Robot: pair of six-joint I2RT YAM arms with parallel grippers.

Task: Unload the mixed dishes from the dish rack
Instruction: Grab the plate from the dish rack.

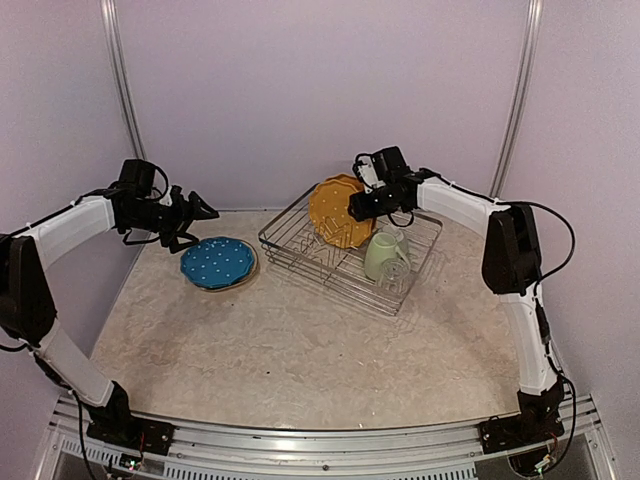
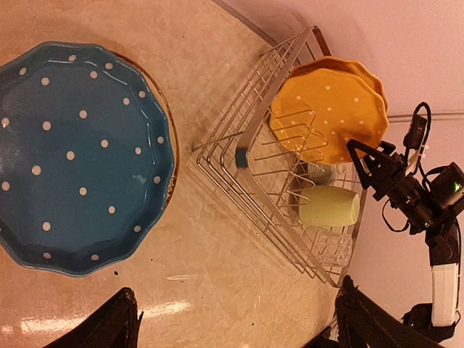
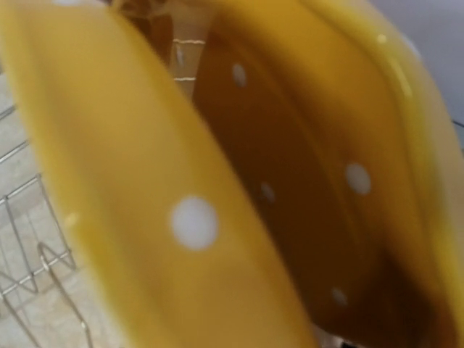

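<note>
The dish rack (image 1: 285,215) sat at the back of the tabletop (image 1: 300,350). Two orange plates (image 1: 338,212) stood up in it. The right pincer (image 1: 353,208) was at their edge, but I cannot tell if it had hold of one. A green mug (image 1: 381,255) stood in the rack, beside a clear glass (image 1: 397,276). The blue dotted plate (image 1: 217,262) lay flat on the tabletop, left of the rack. The left pincer (image 1: 203,214) hung near it, spread wide, holding nothing.
</note>
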